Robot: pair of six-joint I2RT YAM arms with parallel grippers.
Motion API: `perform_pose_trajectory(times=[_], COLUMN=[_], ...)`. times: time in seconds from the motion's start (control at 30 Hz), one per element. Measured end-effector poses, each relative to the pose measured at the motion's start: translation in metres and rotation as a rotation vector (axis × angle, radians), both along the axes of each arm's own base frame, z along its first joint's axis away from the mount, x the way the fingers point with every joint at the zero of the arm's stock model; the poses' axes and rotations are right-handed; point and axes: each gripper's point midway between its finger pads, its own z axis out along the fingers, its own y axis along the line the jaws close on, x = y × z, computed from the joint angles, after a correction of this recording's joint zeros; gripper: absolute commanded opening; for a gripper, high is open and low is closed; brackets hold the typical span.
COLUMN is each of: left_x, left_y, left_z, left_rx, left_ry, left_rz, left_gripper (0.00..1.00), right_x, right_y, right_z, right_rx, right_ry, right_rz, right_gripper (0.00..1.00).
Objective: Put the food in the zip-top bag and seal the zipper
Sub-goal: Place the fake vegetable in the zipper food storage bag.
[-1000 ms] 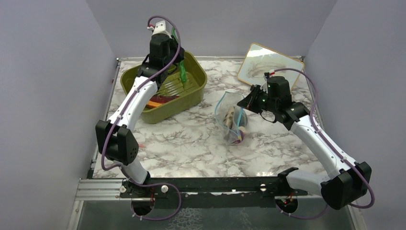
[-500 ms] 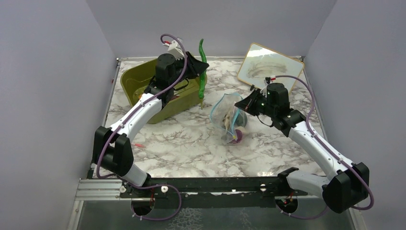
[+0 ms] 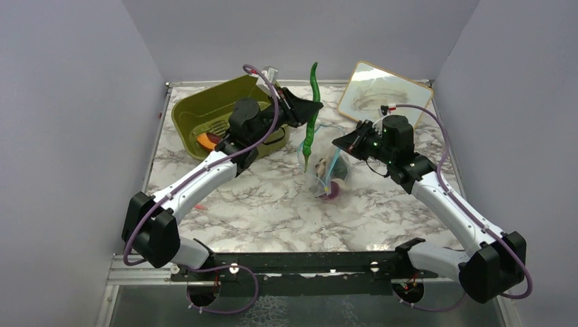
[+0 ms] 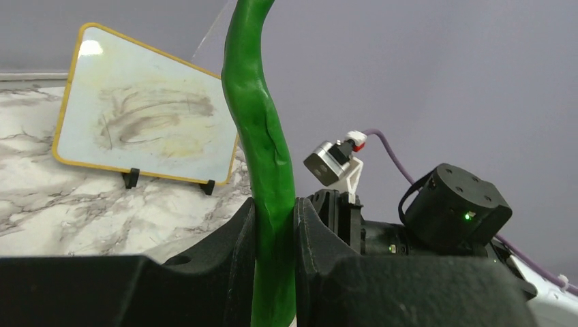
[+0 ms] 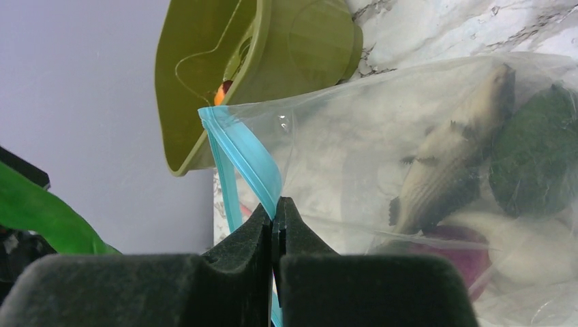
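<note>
My left gripper is shut on a long green chili pepper and holds it upright, its lower tip just above the mouth of the zip-top bag. In the left wrist view the pepper runs up between my pads. My right gripper is shut on the bag's light blue zipper strip and holds the mouth up and open. Inside the clear bag lie a pale fish-like piece, a dark green leaf and a pink-purple onion.
An olive-green tub stands at the back left, tilted, with an orange and dark red piece inside. A framed whiteboard leans at the back right. Grey walls close in both sides.
My left arm has lifted the green pepper out of the tub and carried it right, to above the bag's mouth. My right gripper has kept its hold on the bag.
</note>
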Motion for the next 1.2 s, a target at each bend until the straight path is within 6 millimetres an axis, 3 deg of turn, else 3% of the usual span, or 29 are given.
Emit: perform_pose_trajectory(times=[0.3, 0.7, 0.8, 0.97, 1.07, 1.2], left_x=[-0.026, -0.018, -0.016, -0.012, -0.009, -0.01], left_y=[-0.023, -0.028, -0.029, -0.029, -0.031, -0.031], left_z=[-0.011, 0.004, -0.004, -0.039, -0.057, -0.067], left_rx=[0.002, -0.013, -0.001, 0.033, 0.053, 0.059], left_ry=[-0.163, -0.345, -0.358, -0.336, -0.315, -0.301], left_rz=[-0.03, 0.024, 0.032, 0.044, 0.041, 0.038], left_gripper=[0.11, 0.08, 0.08, 0.09, 0.23, 0.31], right_x=[-0.002, -0.003, -0.003, -0.002, -0.001, -0.001], right_y=[0.007, 0.009, 0.009, 0.01, 0.01, 0.01], right_z=[0.006, 0.011, 0.012, 0.013, 0.016, 0.017], right_rx=[0.043, 0.056, 0.059, 0.062, 0.066, 0.068], right_ry=[0.005, -0.009, -0.015, -0.019, -0.029, -0.035], right_rz=[0.025, 0.04, 0.04, 0.04, 0.04, 0.04], right_gripper=[0.01, 0.01, 0.01, 0.01, 0.01, 0.01])
